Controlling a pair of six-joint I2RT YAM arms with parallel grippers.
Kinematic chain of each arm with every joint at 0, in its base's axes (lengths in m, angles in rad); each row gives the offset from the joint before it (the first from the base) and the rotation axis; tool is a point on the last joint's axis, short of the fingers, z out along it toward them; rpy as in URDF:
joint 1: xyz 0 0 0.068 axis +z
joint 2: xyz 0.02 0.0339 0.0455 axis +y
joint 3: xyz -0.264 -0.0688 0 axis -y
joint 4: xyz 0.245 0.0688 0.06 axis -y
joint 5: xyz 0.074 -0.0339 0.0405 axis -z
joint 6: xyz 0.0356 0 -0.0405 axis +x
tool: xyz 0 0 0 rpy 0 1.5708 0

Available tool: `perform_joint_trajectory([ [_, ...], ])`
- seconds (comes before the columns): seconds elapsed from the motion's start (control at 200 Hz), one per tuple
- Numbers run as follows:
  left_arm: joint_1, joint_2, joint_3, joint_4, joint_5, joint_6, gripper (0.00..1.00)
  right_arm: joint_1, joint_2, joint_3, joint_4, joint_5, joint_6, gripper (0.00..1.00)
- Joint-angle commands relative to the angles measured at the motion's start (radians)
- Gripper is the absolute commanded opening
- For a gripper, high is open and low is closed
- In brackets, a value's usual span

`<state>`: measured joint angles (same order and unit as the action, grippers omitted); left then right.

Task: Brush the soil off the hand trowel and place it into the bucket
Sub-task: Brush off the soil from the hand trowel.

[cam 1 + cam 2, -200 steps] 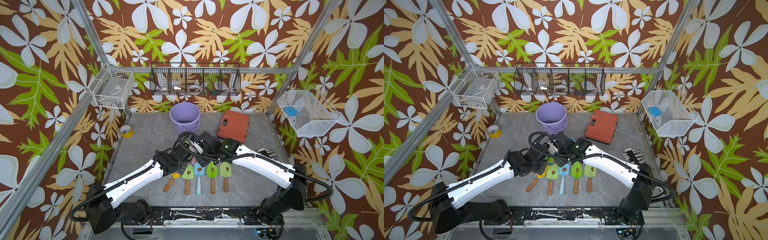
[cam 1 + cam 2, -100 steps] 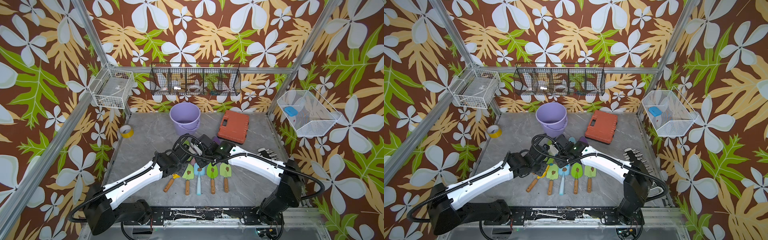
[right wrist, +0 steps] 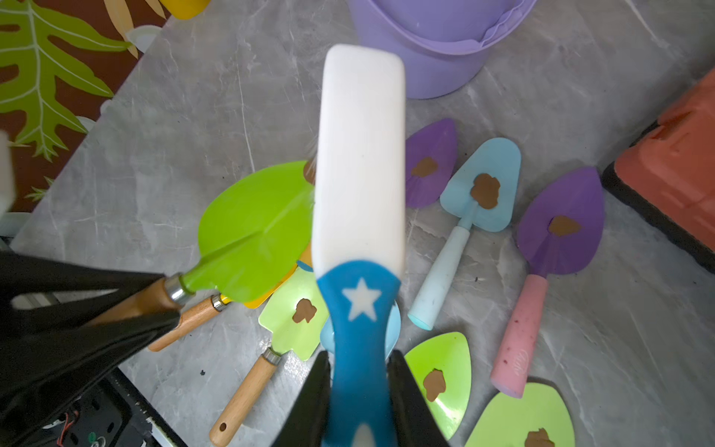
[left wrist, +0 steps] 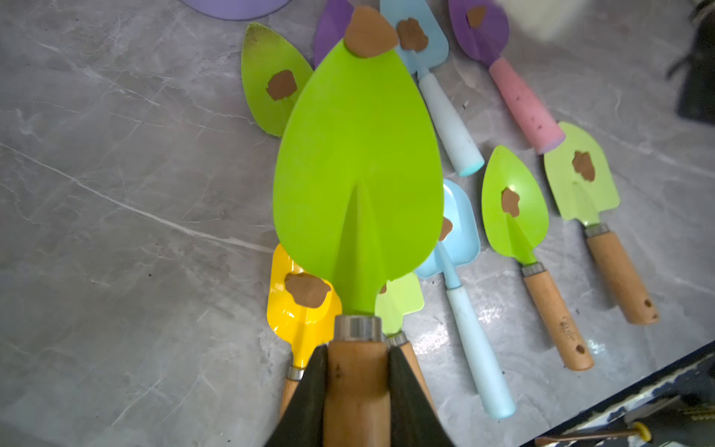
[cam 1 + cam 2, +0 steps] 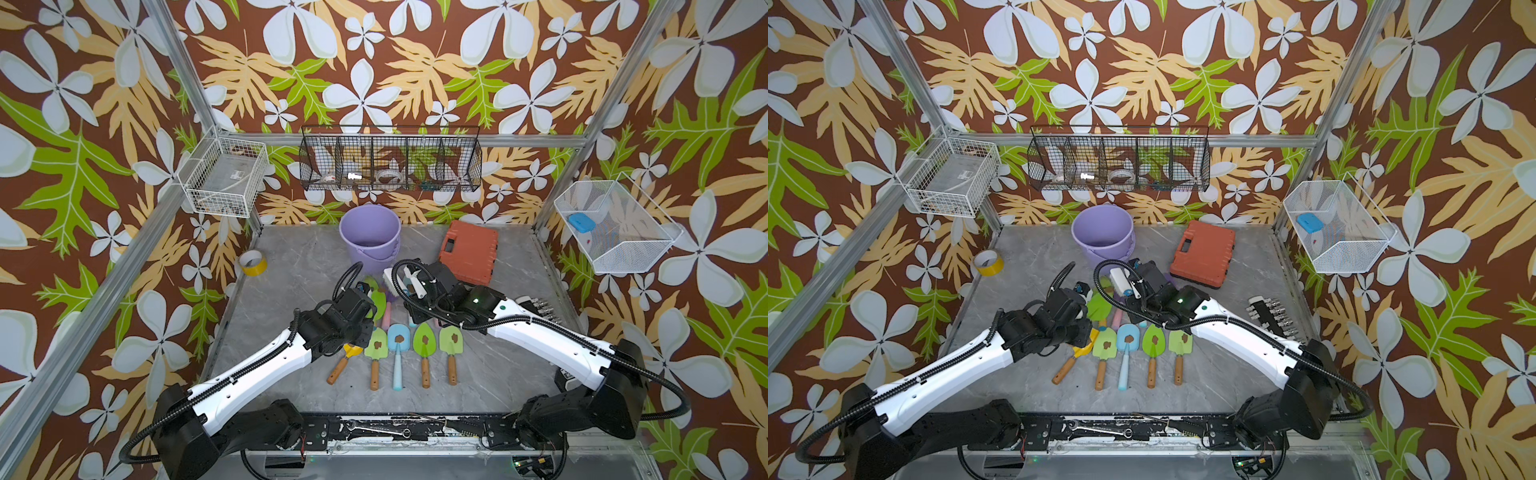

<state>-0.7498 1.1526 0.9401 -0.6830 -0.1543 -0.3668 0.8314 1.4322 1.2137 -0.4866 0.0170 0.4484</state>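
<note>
Trowel (image 4: pixel 358 154), bright green blade and wooden handle, was up off the table (image 5: pixel 274 291), blade pointing far toward the bucket (image 5: pixel 374 255), which stood just beyond its tip at the far middle. Left claw (image 4: pixel 356 358) was closed tight on the wooden handle, just behind the metal ferrule. Right claw (image 3: pixel 360 362) was clamped on the blue, star-marked handle of the brush (image 3: pixel 360 147), whose white head was held off to the right of the blade, clear of it. Soil (image 4: pixel 369 33): one brown blob sat at the very tip in the left wrist view. The right wrist view showed only a sliver of it beside the brush head, and in both top views it could not be made out among wrists and cables. Other trowels lay below the lifted blade: a near row (image 5: pixel 424 338) of five, each with its own blob, and a far cluster (image 3: pixel 499 166) of purple and pale blue ones between that row and the bucket. Orange case (image 5: pixel 471 249) lay far right, close beside the right wrist; a socket rail (image 5: pixel 1271 313) sat by the right edge. Tape roll (image 5: pixel 251 262) lay at the far left edge, well apart. Open marble ran left of the left arm up to the tape. The bucket's mouth showed unobstructed from above.
</note>
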Motion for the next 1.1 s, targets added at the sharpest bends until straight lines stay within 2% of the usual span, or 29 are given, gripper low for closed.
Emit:
perform_joint_trajectory([
  [0.0, 0.009, 0.029, 0.026, -0.006, 0.071, -0.002, 0.00, 0.001, -0.028, 0.011, 0.055, -0.029, 0.052, 0.00],
  [0.125, 0.009, 0.026, 0.023, -0.031, 0.012, 0.008, 0.00, 0.025, 0.006, 0.063, -0.006, -0.108, 0.018, 0.00],
  [0.25, 0.009, 0.020, 0.030, -0.039, 0.003, 0.008, 0.00, 0.075, 0.085, 0.112, -0.052, -0.181, -0.007, 0.00],
  [0.36, 0.009, 0.026, 0.028, -0.037, 0.004, 0.013, 0.00, 0.104, 0.148, 0.121, -0.077, -0.200, -0.020, 0.00],
  [0.445, 0.009, 0.025, 0.024, -0.034, -0.002, 0.017, 0.00, 0.104, 0.179, 0.111, -0.097, -0.169, -0.032, 0.00],
  [0.706, 0.010, 0.023, 0.010, -0.032, -0.035, 0.022, 0.00, -0.017, 0.164, 0.050, -0.068, -0.144, -0.040, 0.00],
  [0.886, 0.032, 0.031, -0.014, 0.008, -0.017, 0.030, 0.00, -0.043, 0.122, 0.062, -0.043, -0.135, -0.037, 0.00],
  [0.966, 0.081, 0.015, -0.033, 0.068, 0.080, 0.035, 0.00, -0.044, 0.080, 0.031, 0.021, -0.132, -0.004, 0.00],
  [1.006, 0.122, -0.001, -0.051, 0.124, 0.187, 0.041, 0.00, -0.043, 0.053, 0.004, 0.062, -0.118, 0.021, 0.00],
  [1.096, 0.290, -0.055, -0.134, 0.331, 0.551, -0.023, 0.00, -0.047, -0.022, -0.080, 0.173, -0.093, 0.085, 0.00],
])
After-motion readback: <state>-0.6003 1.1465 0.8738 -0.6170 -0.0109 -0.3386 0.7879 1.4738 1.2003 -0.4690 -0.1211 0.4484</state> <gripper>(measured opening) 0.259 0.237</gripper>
